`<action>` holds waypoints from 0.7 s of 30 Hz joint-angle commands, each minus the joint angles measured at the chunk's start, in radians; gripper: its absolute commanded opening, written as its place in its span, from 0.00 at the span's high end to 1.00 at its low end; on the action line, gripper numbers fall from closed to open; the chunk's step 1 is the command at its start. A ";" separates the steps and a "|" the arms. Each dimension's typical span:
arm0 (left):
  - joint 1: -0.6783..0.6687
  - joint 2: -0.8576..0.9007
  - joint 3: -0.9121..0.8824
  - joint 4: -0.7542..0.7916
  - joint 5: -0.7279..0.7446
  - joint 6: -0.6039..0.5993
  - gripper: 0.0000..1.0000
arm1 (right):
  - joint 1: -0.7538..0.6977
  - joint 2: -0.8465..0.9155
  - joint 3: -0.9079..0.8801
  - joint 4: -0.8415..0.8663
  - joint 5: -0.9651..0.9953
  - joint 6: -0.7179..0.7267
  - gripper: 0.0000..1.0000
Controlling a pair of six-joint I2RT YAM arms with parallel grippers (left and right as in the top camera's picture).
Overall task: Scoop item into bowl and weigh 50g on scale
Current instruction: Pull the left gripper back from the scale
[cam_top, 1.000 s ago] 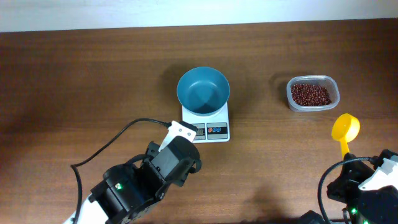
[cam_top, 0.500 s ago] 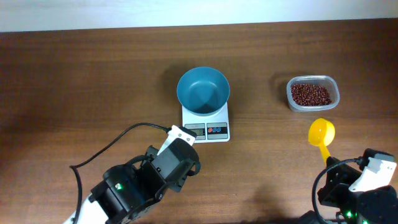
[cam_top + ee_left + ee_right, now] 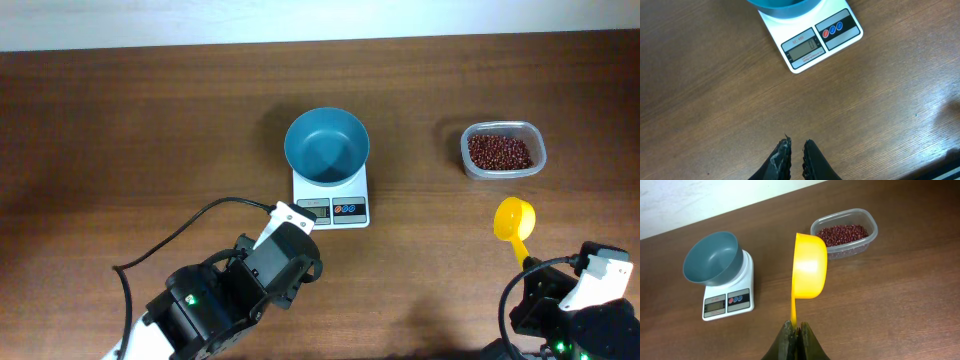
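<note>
The right gripper (image 3: 795,330), clamped on the yellow scoop (image 3: 809,267), has swung it left, under the upper-right beans (image 3: 500,151), ready to scoop; the left gripper (image 3: 796,150) idles nearly closed, empty.

One bowl (image 3: 326,150), one scale (image 3: 333,210), one clear tub (image 3: 503,176), one bean heap (image 3: 498,151), one yellow scoop (image 3: 514,218).

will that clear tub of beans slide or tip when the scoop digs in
Probably slides: the tub looks like thin plastic sitting loose on the smooth table. Tipping seems unlikely; it is low, wide and weighted by beans. Its walls may flex under the scoop.
</note>
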 commanded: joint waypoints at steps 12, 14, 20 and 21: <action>0.005 -0.010 -0.003 -0.002 0.007 0.005 0.86 | 0.005 -0.005 0.016 0.000 0.006 -0.006 0.96; 0.005 -0.010 -0.003 -0.002 0.007 0.005 0.86 | 0.005 -0.005 0.016 0.001 0.006 -0.006 0.96; 0.005 -0.010 -0.003 -0.002 0.007 0.005 0.85 | 0.005 -0.005 0.016 0.000 0.005 -0.006 0.96; 0.005 -0.010 -0.003 -0.002 0.007 0.005 0.84 | 0.005 -0.005 0.016 0.000 0.005 -0.006 0.96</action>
